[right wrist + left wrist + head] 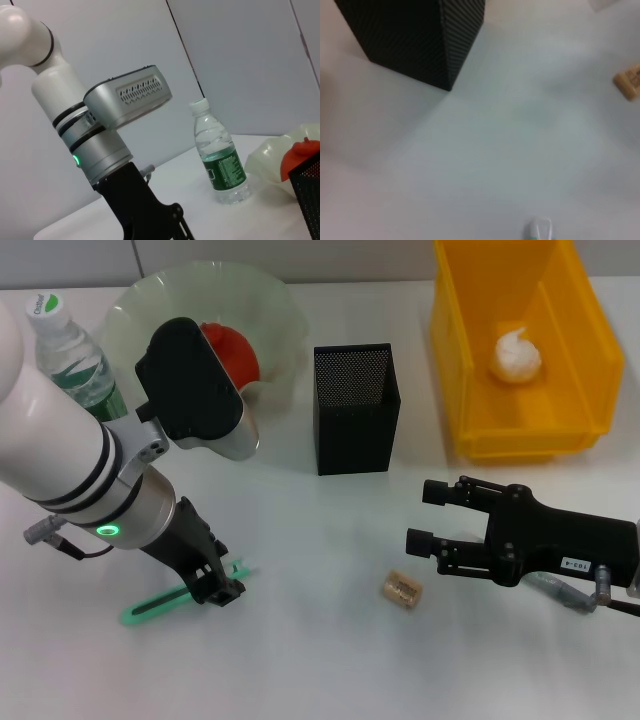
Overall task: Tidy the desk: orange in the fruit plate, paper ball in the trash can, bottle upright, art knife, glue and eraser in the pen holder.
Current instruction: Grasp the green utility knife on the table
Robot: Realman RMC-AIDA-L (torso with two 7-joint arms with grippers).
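The green art knife lies flat on the white desk at the front left, and my left gripper is down on its middle; the knife's tip shows in the left wrist view. A small tan eraser lies near the front centre. Just right of it and above the desk, my right gripper hangs open and holds nothing. The black mesh pen holder stands mid-desk. The orange sits in the pale green fruit plate. The paper ball lies in the yellow trash can. The bottle stands upright. The glue is out of view.
My left arm's white forearm covers much of the desk's left side. The fruit plate and orange stand just beyond the pen holder in the right wrist view.
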